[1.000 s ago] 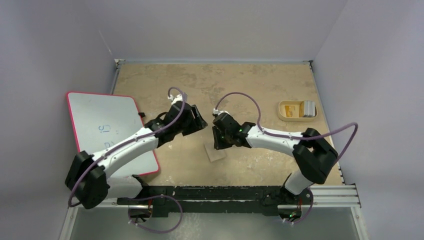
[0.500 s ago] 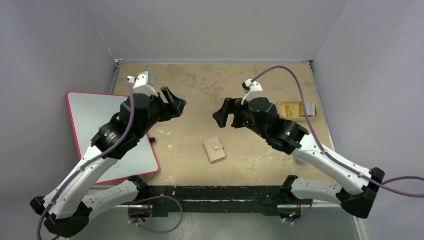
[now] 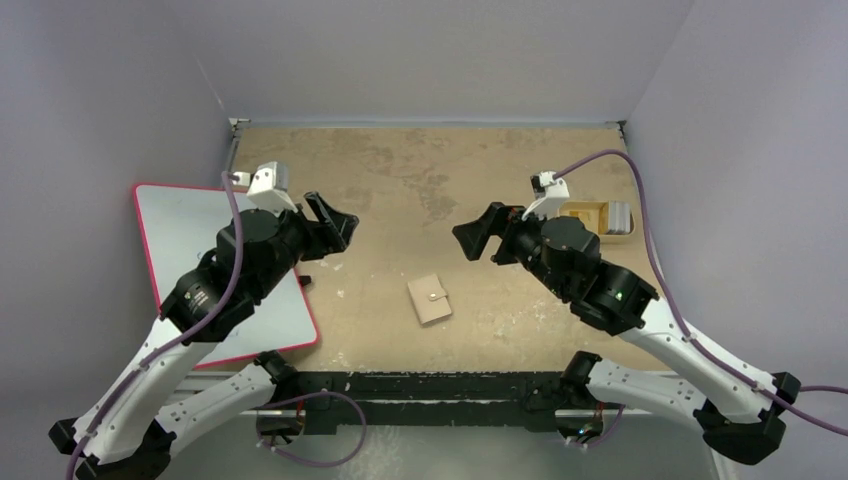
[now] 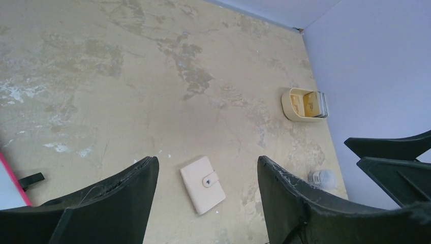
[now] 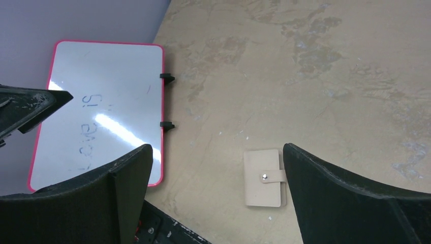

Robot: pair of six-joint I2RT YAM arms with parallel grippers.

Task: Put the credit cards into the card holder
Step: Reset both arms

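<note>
Left fingers (image 4: 117,203): spread wide, nothing between them, raised above the counter (image 3: 400,170) over its left half. Right fingers (image 5: 350,203): also spread wide and empty, raised over the right half, tips facing the left pair across the middle.

Card holder (image 3: 430,300): you will find it flat on the counter between the two arms, nearer the front edge, folded shut with its strap over the round snap. Neither pair of fingers touches it. Any maker's mark on it is too small to tell.

Credit cards (image 3: 604,217): in the shallow tan tray (image 4: 287,104) at the far right of the counter, well apart from the card holder. Gold ones sit toward the tray's middle, pale grey ones at its right end. Any print on them is too small to read.

Whiteboard (image 3: 200,250): pink rim, left edge of the counter, two black clips (image 5: 166,125) on its side. It carries faint blue handwriting; the marks do not resolve into words you can read.
</note>
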